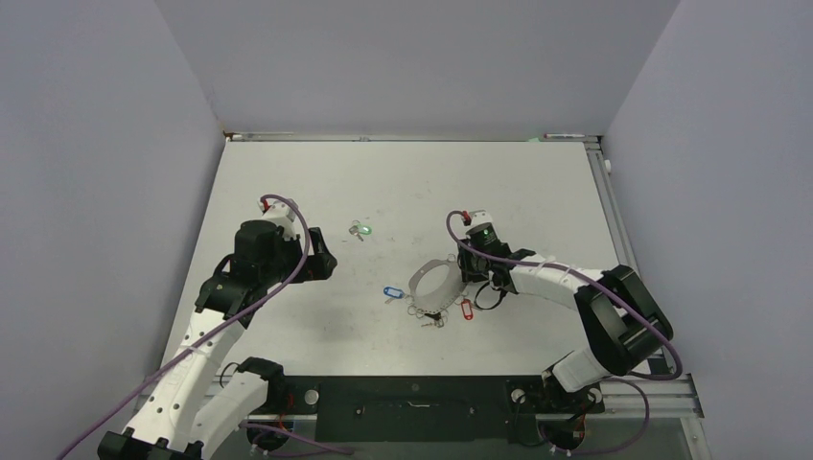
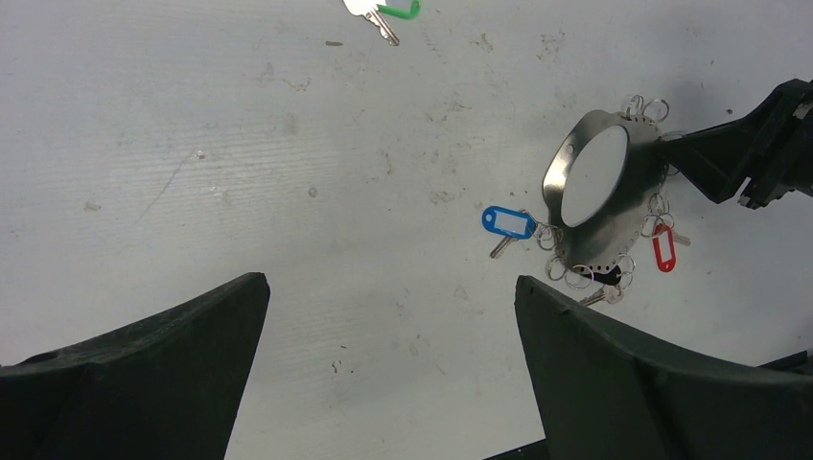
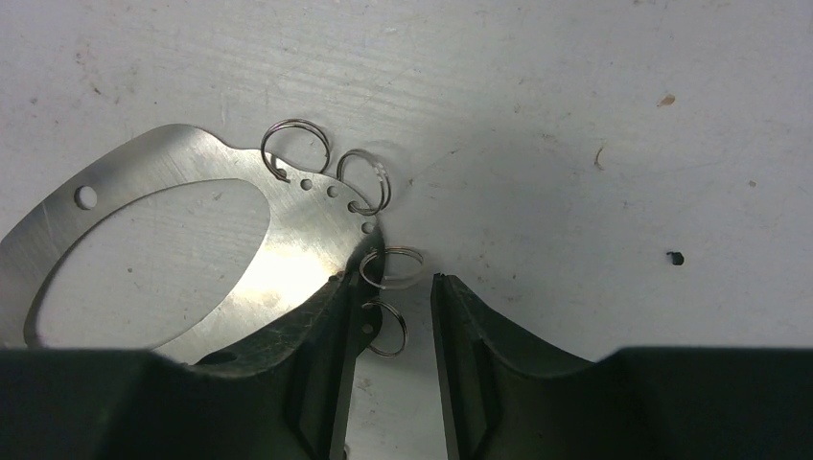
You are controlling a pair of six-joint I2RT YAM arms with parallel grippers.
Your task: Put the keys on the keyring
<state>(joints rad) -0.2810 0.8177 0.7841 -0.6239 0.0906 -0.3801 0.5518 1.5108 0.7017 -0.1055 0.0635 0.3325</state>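
White desk [image 1: 479, 182] fills the enclosure floor. The right pincer [image 3: 395, 287] is partly released, with a narrow gap. One finger [image 3: 312, 355] overlaps the rim of the keyring [image 3: 288, 240], a split ring [image 3: 390, 267] lies in the gap, and nothing is visibly clamped. The keyring lies flat mid-desk, with the blue-tagged key [image 2: 508, 222] and red-tagged key [image 2: 663, 247] at its rim. The green-tagged key [image 1: 360, 230] lies well apart. The left pincer [image 2: 388, 287] hovers fully released and holds nothing.
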